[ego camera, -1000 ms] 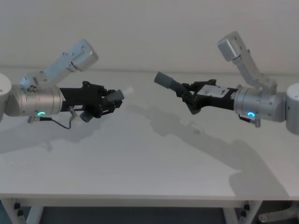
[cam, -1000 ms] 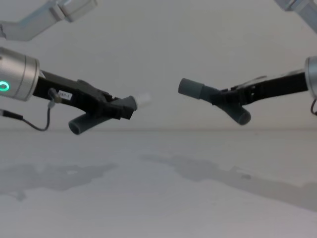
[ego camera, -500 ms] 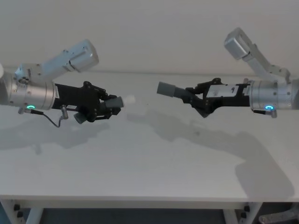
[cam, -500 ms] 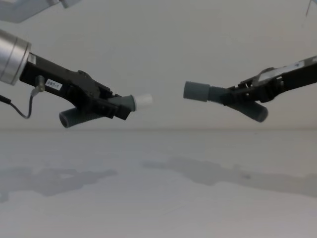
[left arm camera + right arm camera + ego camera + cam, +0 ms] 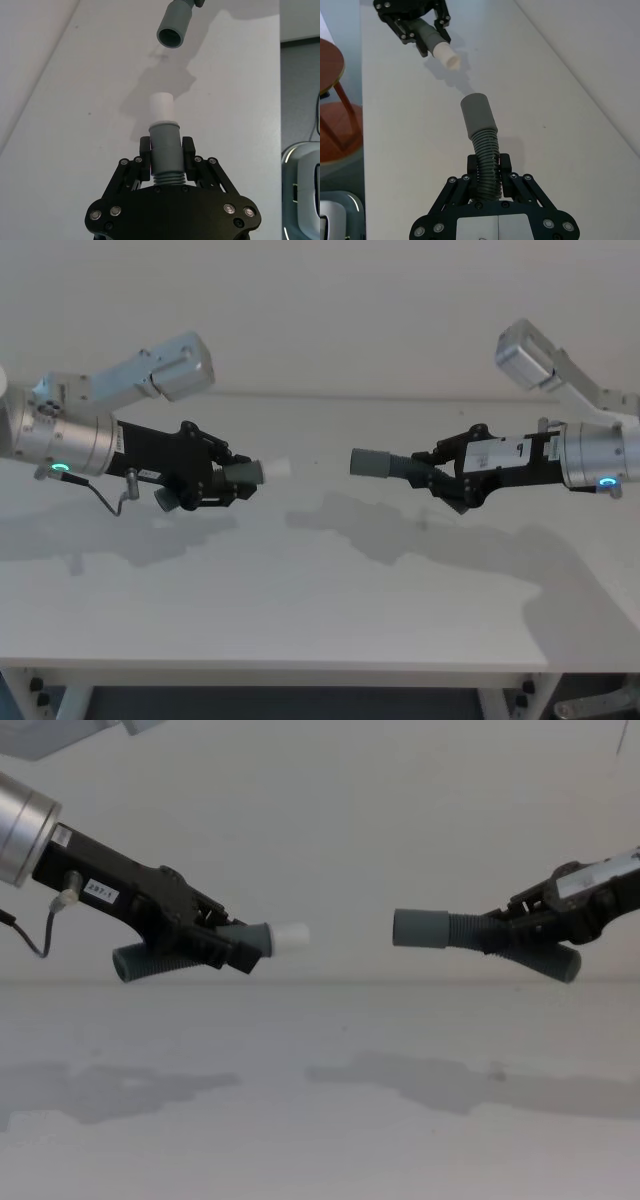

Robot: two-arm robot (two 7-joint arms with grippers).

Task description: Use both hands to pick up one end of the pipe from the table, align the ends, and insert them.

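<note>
Both pipe pieces hang in the air above the white table (image 5: 320, 580). My left gripper (image 5: 226, 480) (image 5: 232, 946) (image 5: 166, 150) is shut on the ribbed piece with the white tip (image 5: 277, 468) (image 5: 292, 934) (image 5: 161, 106), which points right. My right gripper (image 5: 447, 472) (image 5: 520, 928) (image 5: 487, 167) is shut on the other ribbed piece, and its grey cuff (image 5: 368, 461) (image 5: 419, 928) (image 5: 476, 116) points left. Tip and cuff face each other at nearly the same height, with a gap between them. In the left wrist view the cuff's open mouth (image 5: 172, 29) sits ahead of the tip.
A brown round stool (image 5: 331, 95) stands on the floor beyond the table's edge in the right wrist view. The table's front edge (image 5: 300, 665) runs along the bottom of the head view.
Both pipe pieces have levelled out and now point at each other. The right gripper has drawn back to the right and lowered; the left one has tilted its tip down to horizontal.
</note>
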